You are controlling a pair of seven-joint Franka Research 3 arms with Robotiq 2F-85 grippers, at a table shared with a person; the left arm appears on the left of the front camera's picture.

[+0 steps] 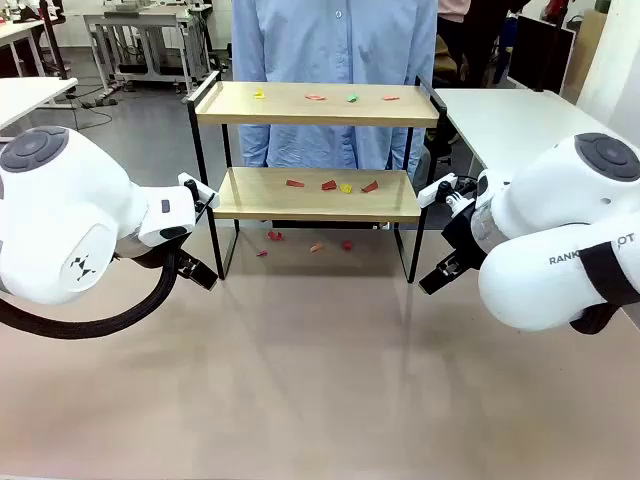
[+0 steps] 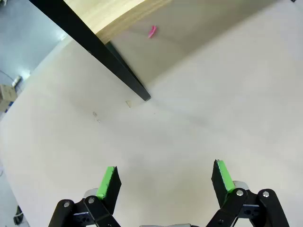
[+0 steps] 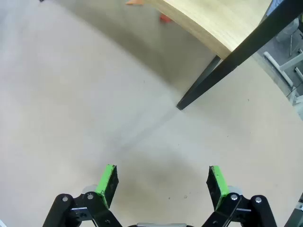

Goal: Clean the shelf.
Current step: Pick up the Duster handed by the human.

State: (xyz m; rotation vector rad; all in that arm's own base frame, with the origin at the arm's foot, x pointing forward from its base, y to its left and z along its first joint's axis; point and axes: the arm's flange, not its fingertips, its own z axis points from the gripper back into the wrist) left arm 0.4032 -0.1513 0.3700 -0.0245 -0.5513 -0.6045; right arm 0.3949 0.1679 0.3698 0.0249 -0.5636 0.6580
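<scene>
The shelf (image 1: 318, 105) stands at the table's far middle, two light boards in a black frame. Several small coloured scraps lie on its top board (image 1: 316, 97), on its lower board (image 1: 329, 185) and on the table under it (image 1: 316, 247). My left gripper (image 1: 198, 272) hangs just left of the shelf's front left leg, and my right gripper (image 1: 437, 278) just right of the front right leg. In the left wrist view the left gripper (image 2: 165, 179) is open over bare table, near the shelf leg (image 2: 118, 71) and a pink scrap (image 2: 152, 31). My right gripper (image 3: 162, 182) is open too, before the leg (image 3: 203, 85) and a red scrap (image 3: 164, 18).
A person in a light blue shirt (image 1: 335, 50) stands right behind the shelf. White tables (image 1: 500, 120) flank it at the far right and far left (image 1: 25, 95). The tabletop (image 1: 320, 380) in front of the shelf lies bare between my arms.
</scene>
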